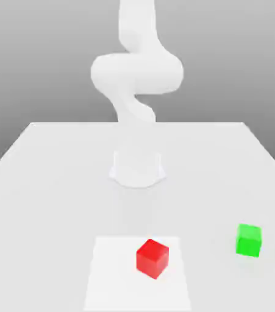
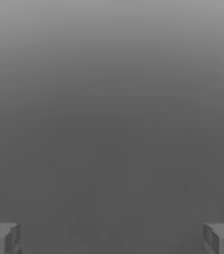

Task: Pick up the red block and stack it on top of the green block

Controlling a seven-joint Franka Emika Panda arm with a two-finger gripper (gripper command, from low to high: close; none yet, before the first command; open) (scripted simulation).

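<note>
A red block (image 1: 152, 258) rests on a paler square patch of the white table (image 1: 54, 183), near the front and slightly toward the exterior view's right of centre. A green block (image 1: 249, 239) stands on the table farther to the exterior view's right, apart from the red one. The white arm (image 1: 136, 73) rises from its base at the back middle of the table, well behind both blocks. In the hand view my gripper (image 2: 112, 239) is open: two grey fingertips (image 2: 2, 238) sit far apart with nothing between them, facing plain grey background.
The arm's round base (image 1: 137, 169) stands on the table behind the pale patch (image 1: 112, 274). The table's far edge runs across the exterior view below the grey backdrop.
</note>
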